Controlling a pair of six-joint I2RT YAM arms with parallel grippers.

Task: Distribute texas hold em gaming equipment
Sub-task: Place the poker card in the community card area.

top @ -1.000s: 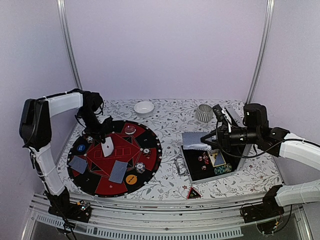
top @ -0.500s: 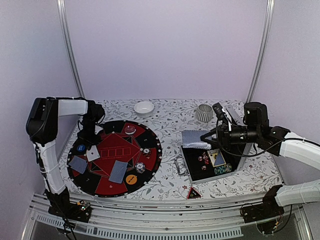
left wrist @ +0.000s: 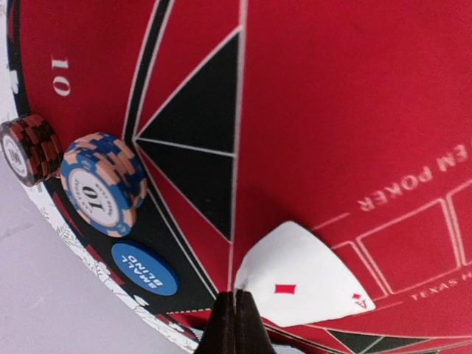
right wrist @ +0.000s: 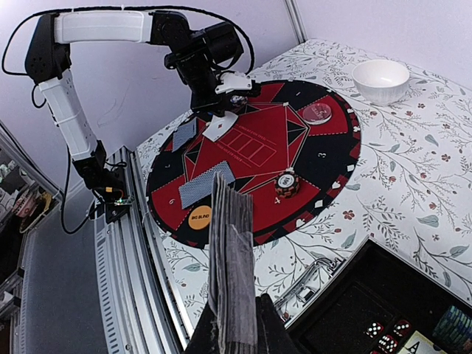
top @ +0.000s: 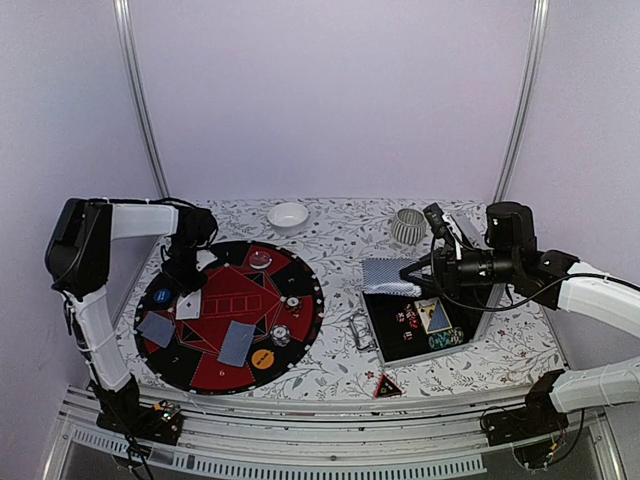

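Observation:
My left gripper (left wrist: 236, 299) is shut, pinching the corner of a face-up ace of diamonds playing card (left wrist: 306, 276) low over the round red-and-black poker mat (top: 235, 290). The card (top: 188, 305) sits at the mat's left, beside the blue small-blind button (left wrist: 144, 269) and a blue striped chip stack (left wrist: 103, 192). My right gripper (right wrist: 240, 324) is shut on an upright deck of grey-blue patterned cards (right wrist: 232, 265), held over the table near the black box (top: 425, 325). Two face-down cards (top: 155, 328) (top: 237, 343) and the orange big-blind button (top: 262, 358) lie on the mat.
A white bowl (top: 288, 215) and a ribbed grey cup (top: 408, 226) stand at the back. The red triangular marker (top: 387, 386) lies near the front edge. A chip stack (right wrist: 287, 183) rests on the mat's right side. The box's metal clasp (top: 362, 330) sticks out to the left.
My left gripper carried the face-up card from the mat's middle leftward, down toward the blue button. The right gripper with the deck has barely moved.

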